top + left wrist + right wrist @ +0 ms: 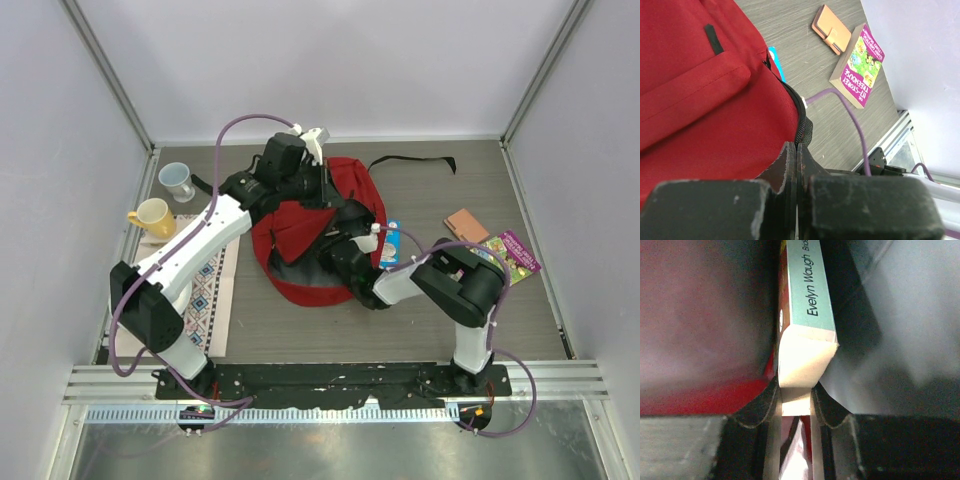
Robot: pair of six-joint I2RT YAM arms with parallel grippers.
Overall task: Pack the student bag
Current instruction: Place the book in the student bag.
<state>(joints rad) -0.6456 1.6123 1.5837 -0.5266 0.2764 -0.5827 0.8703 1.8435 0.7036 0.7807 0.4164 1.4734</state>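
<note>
1. The big soft red fabric backpack [288,226] with black straps lies flat in the middle of the grey wooden table [300,325]. It sits between the two arms, with its mouth gaping toward the right arm.
2. The left gripper [797,152] has its fingers pressed fully together. As far as I can tell it's pinching the black zipper trim [801,120] on the backpack's rim, which props the mouth open.
3. The right gripper [796,401] is clamped on the bottom end of a paperback with a pale teal spine [807,305]. One finger is on each cover and the spine faces the wrist camera.
4. This is the bit that matters: the paperback's long axis runs straight out from the right fingers and deeper into the backpack. There's red fabric on one side of it and grey lining on the other, so it looks to be partway inside already.
5. My guess is the next move is a push along that same axis, then a release. The right arm is the only one placed for it, since the left is busy with the rim.
6. Possible snag: tilt the paperback sideways and a corner could catch the lining.
7. Outside the backpack, to the right:
   - a thin blue book [390,243] just beside it
   - an orange wallet-like case [466,225]
   - a purple-covered book [513,254]
</note>
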